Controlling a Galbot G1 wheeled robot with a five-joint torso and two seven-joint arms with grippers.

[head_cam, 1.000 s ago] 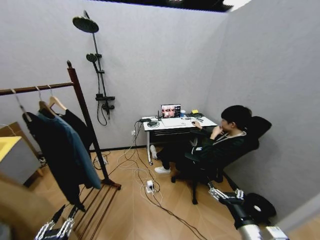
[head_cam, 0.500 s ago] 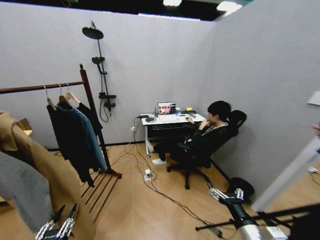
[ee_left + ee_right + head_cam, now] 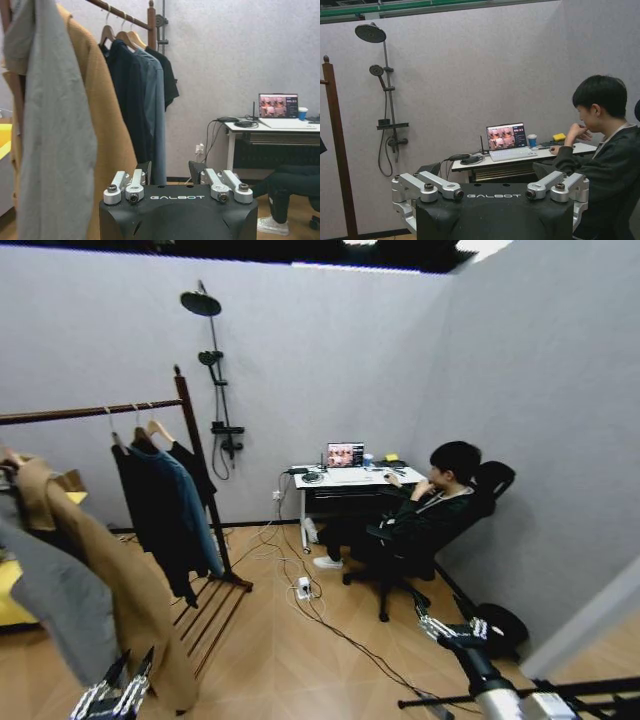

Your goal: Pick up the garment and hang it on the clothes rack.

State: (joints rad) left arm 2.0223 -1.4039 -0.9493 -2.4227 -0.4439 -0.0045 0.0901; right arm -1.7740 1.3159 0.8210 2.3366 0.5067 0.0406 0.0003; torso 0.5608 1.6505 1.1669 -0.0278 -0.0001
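The clothes rack (image 3: 190, 455) stands at the left of the head view, its rail running in from the left edge to a dark post with a knob finial. A short black top on a light wooden hanger already hangs at the rail's right end beside that post, just behind a teal-blue jacket (image 3: 192, 515) and a longer black coat (image 3: 150, 515). A tan coat (image 3: 120, 590) and a grey piece hang nearer, at lower left.

The left gripper (image 3: 112, 698) sits low at the bottom left with its fingers apart and empty; the right gripper (image 3: 452, 628) sits at the lower right, fingers likewise apart and holding nothing.

The main risk, as I judge it, is mistaking the target: three dark pieces hang pressed together, so a reach could close on one of these instead. The tan coat lies between the left gripper and the black top and could snag the arm.

The floor is light wood with loose cables (image 3: 310, 605) trailing across it, a hazard for the wheels. Grey walls enclose the room; a shower-head stand (image 3: 218, 380) stands against the back wall, and a seated person works at a bench (image 3: 345, 483).
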